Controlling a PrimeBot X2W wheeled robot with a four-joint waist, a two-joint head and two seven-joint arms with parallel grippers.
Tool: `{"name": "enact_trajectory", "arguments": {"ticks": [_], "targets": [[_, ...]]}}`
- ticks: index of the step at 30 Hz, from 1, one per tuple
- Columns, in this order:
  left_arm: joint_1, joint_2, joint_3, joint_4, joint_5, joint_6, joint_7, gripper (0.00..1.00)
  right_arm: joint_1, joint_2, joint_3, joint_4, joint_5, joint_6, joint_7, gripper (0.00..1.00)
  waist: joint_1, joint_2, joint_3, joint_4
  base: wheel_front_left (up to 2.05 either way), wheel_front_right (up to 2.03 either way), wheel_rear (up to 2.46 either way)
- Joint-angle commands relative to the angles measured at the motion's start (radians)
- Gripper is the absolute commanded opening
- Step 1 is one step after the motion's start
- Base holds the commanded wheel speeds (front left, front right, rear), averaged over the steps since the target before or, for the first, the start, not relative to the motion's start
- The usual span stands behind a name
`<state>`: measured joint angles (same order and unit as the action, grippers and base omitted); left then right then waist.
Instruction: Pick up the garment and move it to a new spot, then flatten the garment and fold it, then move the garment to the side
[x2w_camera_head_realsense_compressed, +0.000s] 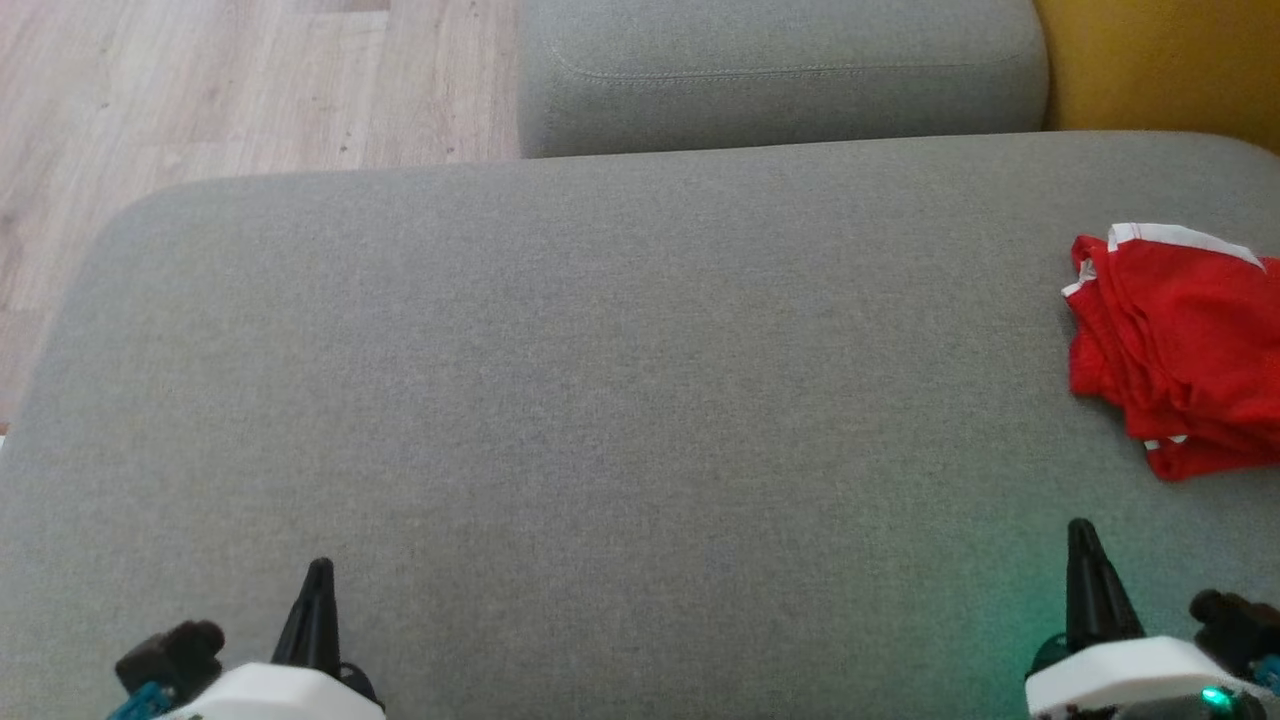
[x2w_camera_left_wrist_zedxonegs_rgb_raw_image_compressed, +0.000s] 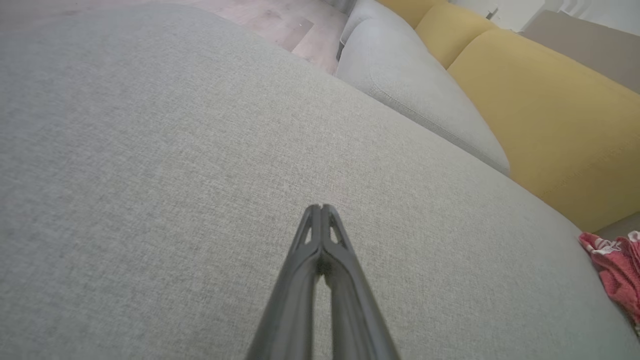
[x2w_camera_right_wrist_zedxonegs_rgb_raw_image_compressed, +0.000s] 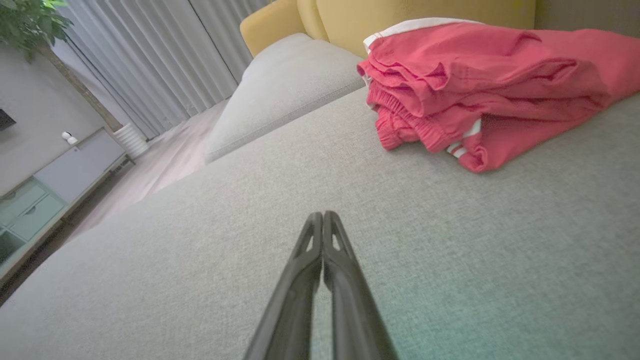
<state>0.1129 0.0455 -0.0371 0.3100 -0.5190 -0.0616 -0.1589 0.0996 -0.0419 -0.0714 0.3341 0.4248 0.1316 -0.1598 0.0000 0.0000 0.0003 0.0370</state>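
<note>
**Friend:** Where were the red clothes (x2w_camera_head_realsense_compressed: 1175, 350)?

**Me:** They lay on the big grey seat (x2w_camera_head_realsense_compressed: 600, 400), far over on the robot's right side. They sat in a folded, lumpy pile. I saw white stripes on the edges and a stretchy band on one side. Part of the pile ran out of the head view on the right.

**Friend:** Was the robot holding them?

**Me:** No. The right gripper (x2w_camera_head_realsense_compressed: 1080, 528) was near the pile but not touching it. Its two dark fingers were pressed tight together with nothing between them. The left gripper (x2w_camera_head_realsense_compressed: 320, 572) was well apart from the pile, on the other side. Its fingers were pressed together too, and it held nothing. Both pointed out over the bare grey seat.

**Friend:** Was there any light on the robot?

**Me:** Yes, a little green light (x2w_camera_head_realsense_compressed: 1215, 697) shone on the right arm. It made a green glow on the seat beside it.

**Friend:** What else was around?

**Me:** A smaller grey cushion (x2w_camera_head_realsense_compressed: 780, 80) sat behind the big seat. A yellow cushion (x2w_camera_head_realsense_compressed: 1160, 60) was next to it. The wood floor (x2w_camera_head_realsense_compressed: 200, 90) was off to the left.

**Friend:** Any boxes or drawers?

**Me:** A low cabinet (x2w_camera_right_wrist_zedxonegs_rgb_raw_image_compressed: 60, 175) stood by the wall, near the curtains (x2w_camera_right_wrist_zedxonegs_rgb_raw_image_compressed: 165, 60) and a plant (x2w_camera_right_wrist_zedxonegs_rgb_raw_image_compressed: 30, 20). Its drawers were shut, so I could not tell what was inside.
</note>
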Motion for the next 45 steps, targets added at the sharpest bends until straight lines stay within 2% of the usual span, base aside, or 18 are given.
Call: {"name": "enact_trajectory", "arguments": {"ticks": [1, 45], "targets": [[-0.048, 0.002, 0.023, -0.036, -0.03, -0.005, 0.006, 0.0, -0.053, -0.003, -0.001, -0.039, 0.034, 0.0, 0.007, 0.0, 0.0, 0.0, 0.0, -0.001, 0.0, 0.0, 0.0], [-0.13, 0.003, 0.084, -0.05, -0.533, -0.035, 0.132, 0.0, -0.126, -0.006, -0.021, -0.063, 0.58, -0.001, 0.134, 0.0, 0.0, 0.0, 0.001, -0.018, 0.0, 0.0, 0.0]]}}
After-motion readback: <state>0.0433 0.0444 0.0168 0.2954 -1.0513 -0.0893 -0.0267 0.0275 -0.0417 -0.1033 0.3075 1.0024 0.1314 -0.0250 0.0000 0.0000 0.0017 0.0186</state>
